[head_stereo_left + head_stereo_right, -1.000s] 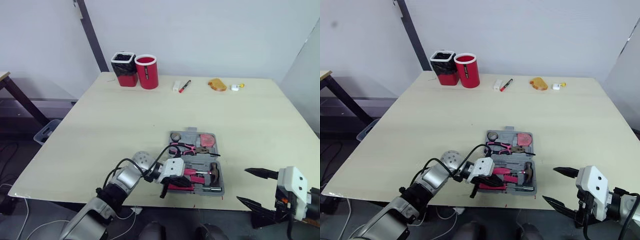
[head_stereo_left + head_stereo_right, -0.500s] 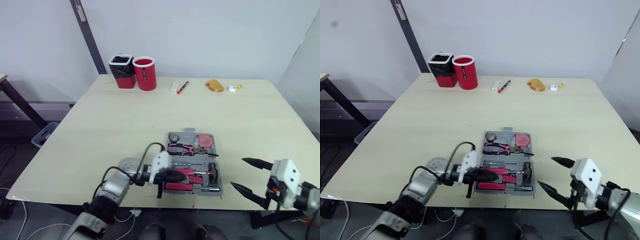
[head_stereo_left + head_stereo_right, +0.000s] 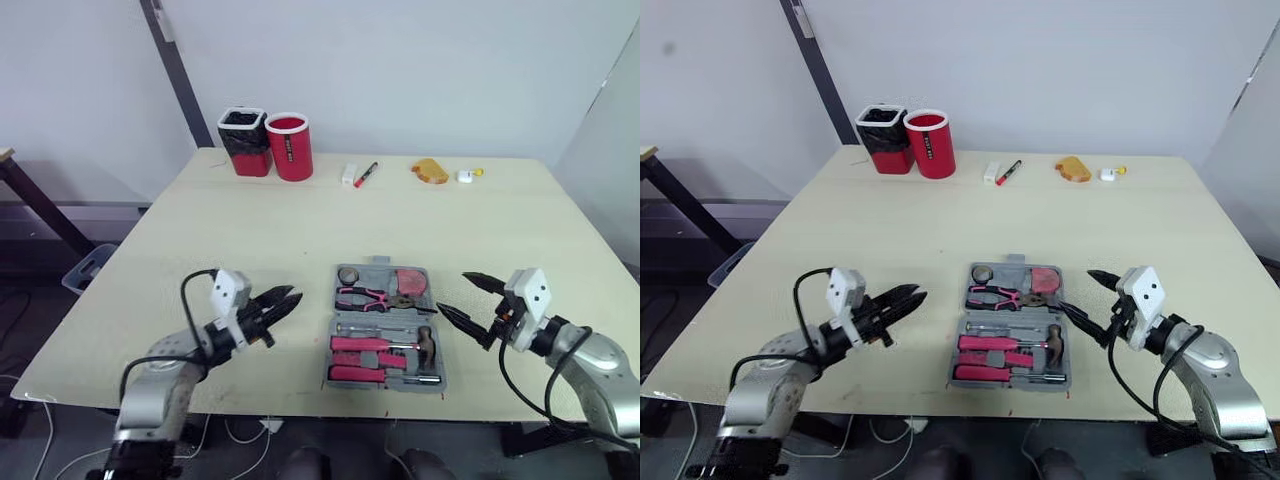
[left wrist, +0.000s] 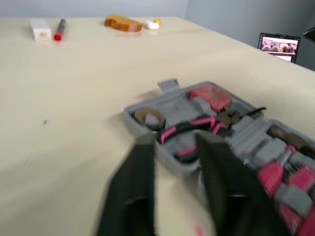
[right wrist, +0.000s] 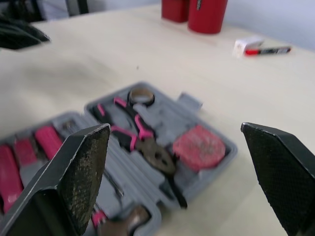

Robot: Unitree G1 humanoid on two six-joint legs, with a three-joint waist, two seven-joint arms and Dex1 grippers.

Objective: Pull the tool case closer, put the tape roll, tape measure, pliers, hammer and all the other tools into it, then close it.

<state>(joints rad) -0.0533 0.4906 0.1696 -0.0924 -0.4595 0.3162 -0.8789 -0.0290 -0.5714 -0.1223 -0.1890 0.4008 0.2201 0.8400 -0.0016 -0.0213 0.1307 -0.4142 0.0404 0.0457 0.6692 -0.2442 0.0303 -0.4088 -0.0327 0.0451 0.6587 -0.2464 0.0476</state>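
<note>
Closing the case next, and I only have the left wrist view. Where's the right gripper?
Observer: The right gripper is open, beside the case's right edge.
Operator: Is the hammer in?
Observer: Yes, the hammer lies at the right end of the near half.
Operator: What's at the table's far left?
Observer: A red cup and a black-lined bin, side by side.

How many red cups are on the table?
2, side by side at the far left of the table: the black-lined cup, the plain red cup on its right.
</note>
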